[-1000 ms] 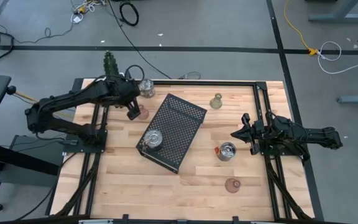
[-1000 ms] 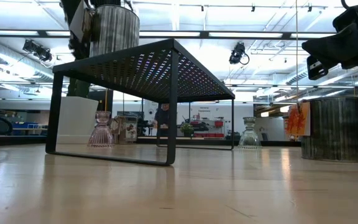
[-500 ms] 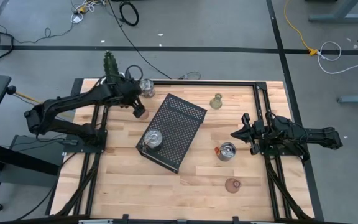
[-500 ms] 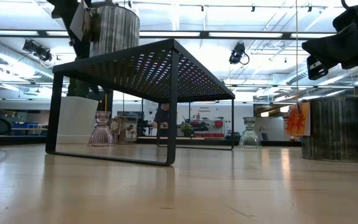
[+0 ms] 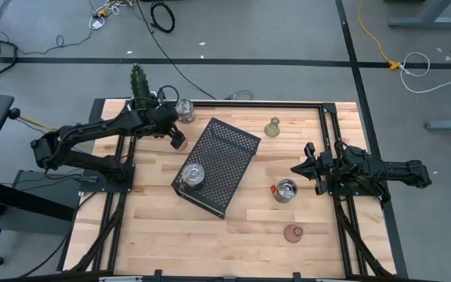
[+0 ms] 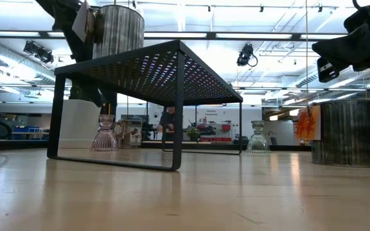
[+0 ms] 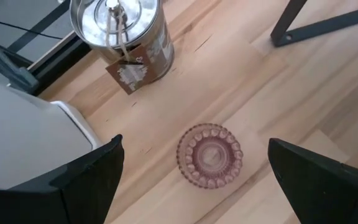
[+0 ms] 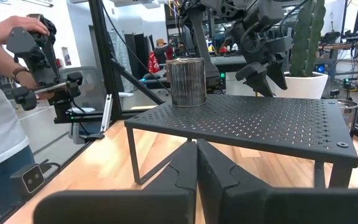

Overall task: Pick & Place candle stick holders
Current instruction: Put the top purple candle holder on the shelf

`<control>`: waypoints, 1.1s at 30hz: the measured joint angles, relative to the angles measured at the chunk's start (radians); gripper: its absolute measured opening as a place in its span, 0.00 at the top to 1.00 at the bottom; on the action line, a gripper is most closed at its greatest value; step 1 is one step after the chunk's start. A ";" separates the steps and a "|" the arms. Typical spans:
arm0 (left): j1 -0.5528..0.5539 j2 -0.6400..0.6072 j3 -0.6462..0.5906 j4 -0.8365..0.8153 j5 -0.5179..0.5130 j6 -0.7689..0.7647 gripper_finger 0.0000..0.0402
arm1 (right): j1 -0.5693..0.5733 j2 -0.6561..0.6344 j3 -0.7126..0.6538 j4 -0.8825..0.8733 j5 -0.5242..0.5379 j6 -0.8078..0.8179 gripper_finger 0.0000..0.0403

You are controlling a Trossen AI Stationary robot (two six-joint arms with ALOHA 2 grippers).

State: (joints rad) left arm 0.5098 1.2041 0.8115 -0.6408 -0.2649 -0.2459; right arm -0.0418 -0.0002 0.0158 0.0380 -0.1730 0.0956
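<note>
Six candle stick holders can be counted on the wooden bench (image 5: 233, 235). One shiny silver holder (image 5: 193, 175) stands on top of the black perforated tray (image 5: 225, 157), near its front corner. A second silver holder (image 5: 184, 109) stands at the back of the bench, just beside the white cactus pot (image 7: 23, 134). A third silver holder (image 5: 286, 190) stands on the bench to the right of the tray, near the right hand (image 5: 297, 168). The olive-yellow glass holder (image 5: 272, 127) stands at the back, to the right of the tray. One pinkish-brown glass holder (image 5: 293, 233) is near the front of the bench, on the right side. The other pinkish-brown holder (image 7: 210, 155) stands on the bench directly below the left hand (image 5: 176, 141), between the tray and the cactus pot.

The left hand hovers above this pink holder with its fingers (image 7: 86, 180) spread wide, one on each side of it in the left wrist view, and it holds nothing. The right hand waits at the right side of the bench; its fingers are pressed together and empty, pointing toward the tray.

In the right wrist view a person (image 8: 2, 118) stands beyond the bench holding a control device.
</note>
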 joint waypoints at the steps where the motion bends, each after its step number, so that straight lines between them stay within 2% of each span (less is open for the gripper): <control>1: 0.000 0.000 -0.001 0.002 0.000 0.000 0.01 | 0.000 0.000 0.000 0.000 0.000 0.000 0.97; 17: 0.011 0.113 -0.002 0.009 0.085 -0.033 0.01 | 0.000 0.000 0.000 0.000 0.000 0.000 0.97; 33: 0.011 0.190 -0.002 0.047 0.087 -0.031 0.01 | 0.000 0.000 0.000 0.000 0.000 0.000 0.97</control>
State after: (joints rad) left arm 0.5205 1.3945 0.8097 -0.5941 -0.1780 -0.2768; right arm -0.0418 -0.0002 0.0158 0.0376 -0.1730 0.0959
